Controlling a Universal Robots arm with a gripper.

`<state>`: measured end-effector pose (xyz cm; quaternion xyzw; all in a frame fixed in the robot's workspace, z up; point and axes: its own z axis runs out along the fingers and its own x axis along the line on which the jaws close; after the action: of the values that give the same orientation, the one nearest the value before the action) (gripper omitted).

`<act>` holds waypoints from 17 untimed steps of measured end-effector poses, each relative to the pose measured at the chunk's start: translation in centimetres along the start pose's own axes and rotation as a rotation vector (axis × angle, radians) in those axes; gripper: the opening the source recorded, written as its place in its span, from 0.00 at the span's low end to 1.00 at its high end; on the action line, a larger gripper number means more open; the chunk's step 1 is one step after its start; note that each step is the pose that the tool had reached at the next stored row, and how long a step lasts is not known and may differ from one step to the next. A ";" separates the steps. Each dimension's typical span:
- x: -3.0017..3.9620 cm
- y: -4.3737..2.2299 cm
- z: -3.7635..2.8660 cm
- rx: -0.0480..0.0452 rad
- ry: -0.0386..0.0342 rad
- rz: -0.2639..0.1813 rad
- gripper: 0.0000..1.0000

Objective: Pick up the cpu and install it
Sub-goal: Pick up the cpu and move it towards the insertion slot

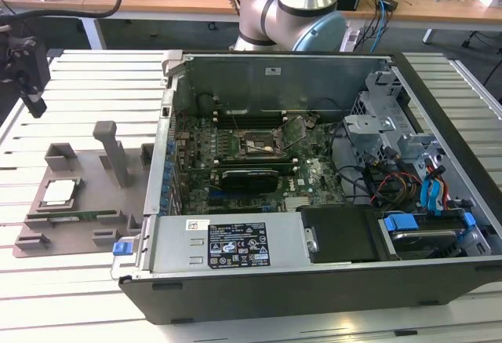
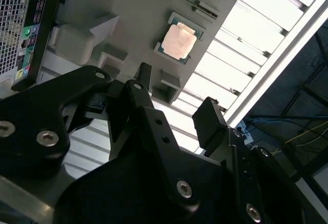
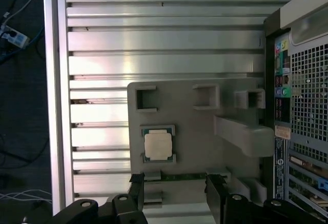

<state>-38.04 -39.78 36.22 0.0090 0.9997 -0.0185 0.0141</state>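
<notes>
One cpu point(image 3: 158, 145) on one tray point(image 3: 195, 129) — gripper point(image 3: 175, 185) spread, empty.

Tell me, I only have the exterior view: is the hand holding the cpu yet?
Observer: No. In the first wrist view the hand is open, nothing between its fingers.
Operator: How does the cpu lie?
Observer: The cpu sits flat in the grey tray, metal top up, green edge showing around it.
Operator: What faces the tray?
Observer: The computer case's rear panel, with coloured ports and a vent grille.
</notes>
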 end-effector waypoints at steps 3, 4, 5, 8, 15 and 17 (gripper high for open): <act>0.01 0.01 0.31 0.0000 -0.0001 0.000 0.60; 0.01 0.02 0.41 -0.0001 -0.0001 0.000 0.60; 0.01 0.02 0.50 0.0000 0.0000 0.000 0.60; 0.02 0.03 0.82 0.0000 0.0000 0.000 0.60; 0.04 0.05 1.26 -0.0001 -0.0001 0.000 0.60; 0.04 0.05 1.48 -0.0001 -0.0001 0.000 0.60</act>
<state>-38.04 -39.78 34.74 0.0090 0.9997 -0.0184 0.0141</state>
